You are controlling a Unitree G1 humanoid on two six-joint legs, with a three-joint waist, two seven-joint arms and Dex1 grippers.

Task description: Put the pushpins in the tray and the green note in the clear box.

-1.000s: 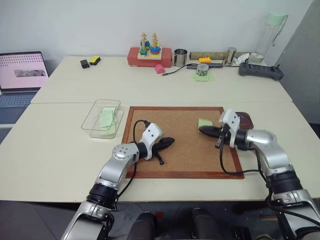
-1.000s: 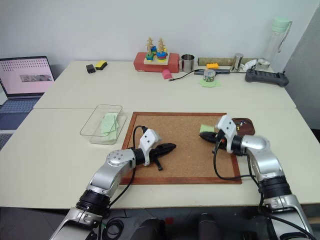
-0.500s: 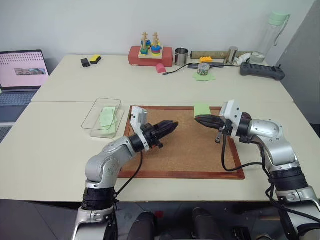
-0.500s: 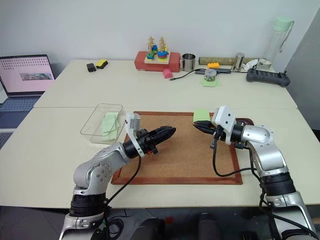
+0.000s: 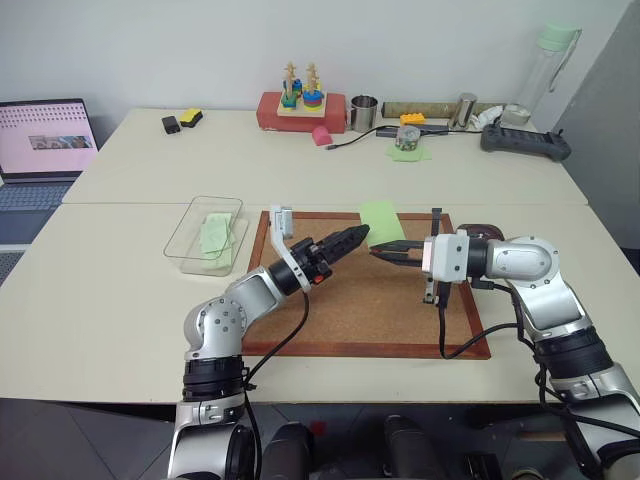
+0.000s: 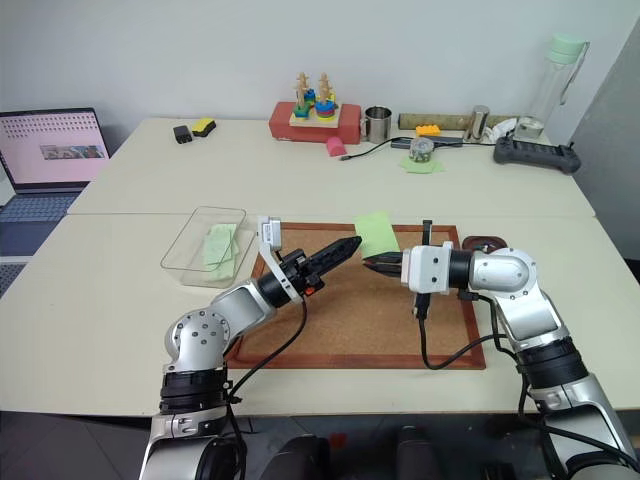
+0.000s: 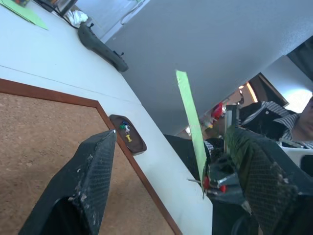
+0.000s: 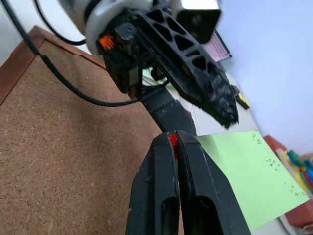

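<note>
My right gripper (image 5: 381,252) is shut on a red pushpin (image 8: 172,140), held above the cork board (image 5: 360,305). The green note (image 5: 381,220) hangs on that pin and stands up from the fingertips. My left gripper (image 5: 352,238) points at it from the left and is open. In the left wrist view the note (image 7: 190,117) stands edge-on between the left fingers (image 7: 98,166), touching neither. The dark tray (image 7: 139,147) lies past the board's far right corner with a yellow pin (image 7: 129,138) and other tiny pins in it. The clear box (image 5: 190,243) sits left of the board with green paper inside.
A laptop (image 5: 45,135) stands at the far left. Along the back of the table are a red stacking toy (image 5: 298,108), a metal cup (image 5: 362,112), a black power strip (image 5: 520,142) and a bottle (image 5: 545,60). Cables trail from both wrists over the board.
The right gripper has lifted the pin and note off the board and carried them left to the middle. The left gripper has risen, rolled over and opened around the note.
</note>
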